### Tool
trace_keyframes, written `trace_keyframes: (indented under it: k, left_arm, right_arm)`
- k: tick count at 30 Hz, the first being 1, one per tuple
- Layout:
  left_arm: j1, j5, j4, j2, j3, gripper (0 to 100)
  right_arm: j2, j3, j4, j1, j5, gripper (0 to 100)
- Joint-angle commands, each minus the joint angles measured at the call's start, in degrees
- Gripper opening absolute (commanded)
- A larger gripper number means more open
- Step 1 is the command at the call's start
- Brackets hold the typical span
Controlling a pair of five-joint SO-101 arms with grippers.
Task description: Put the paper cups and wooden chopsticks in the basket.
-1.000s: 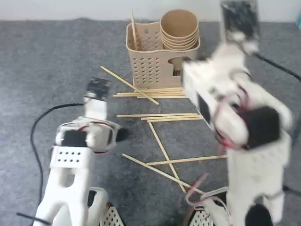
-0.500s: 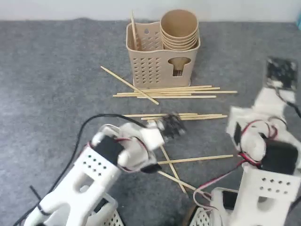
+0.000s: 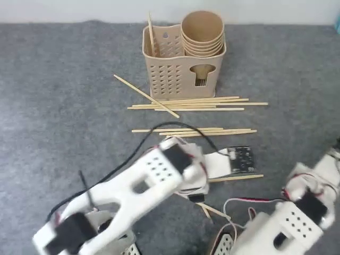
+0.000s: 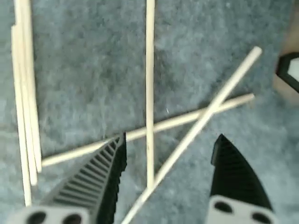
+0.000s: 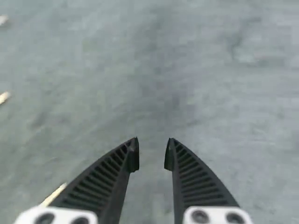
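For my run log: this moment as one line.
left gripper open above crossed wooden chopsticks; right gripper barely open over grey carpet; brown paper cups stacked in beige basket

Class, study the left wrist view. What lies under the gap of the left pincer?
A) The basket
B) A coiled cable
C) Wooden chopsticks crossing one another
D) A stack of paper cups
C: the left pincer stands open above the wooden chopsticks, which lie crossed on the grey mat.
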Motion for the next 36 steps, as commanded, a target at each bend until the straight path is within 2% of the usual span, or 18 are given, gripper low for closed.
trace_keyframes:
  k: [1, 6, 11, 18, 20, 25, 28, 36]
  left_arm:
    - [-0.09, -0.7, -5.19, 6.51, -4.97, 28]
    - [-3.16, -0.62, -9.76, 12.84, -4.97, 28]
    - [-3.16, -0.26, -12.31, 17.41, -4.88, 28]
    - [-3.43, -0.26, -16.0, 23.91, -5.58, 28]
    - [-3.43, -0.35, -16.18, 23.91, -6.02, 24]
    - [-3.16, -0.7, -16.18, 23.82, -6.11, 6]
    - [-3.08, -0.7, -14.15, 23.74, -7.34, 4]
    - [-3.43, 1.67, -0.79, 23.65, -17.1, 3]
  right_arm:
    - [-1.27, -0.26, -7.34, 11.03, 0.44, 10.1]
    - [-1.27, 2.55, -15.08, 17.36, 0.53, 10.1]
    - [-1.27, 3.43, -19.12, 19.03, 0.35, 10.1]
    - [-1.27, 2.9, -18.95, 19.21, -1.14, 10.1]
    - [-1.27, 2.9, -18.68, 19.21, -1.23, 10.1]
    - [-1.54, 2.9, -18.68, 19.47, -1.23, 10.1]
    - [-1.8, 2.99, -18.68, 19.56, -1.23, 10.1]
    - [-1.8, 3.08, -18.59, 19.56, -1.05, 10.1]
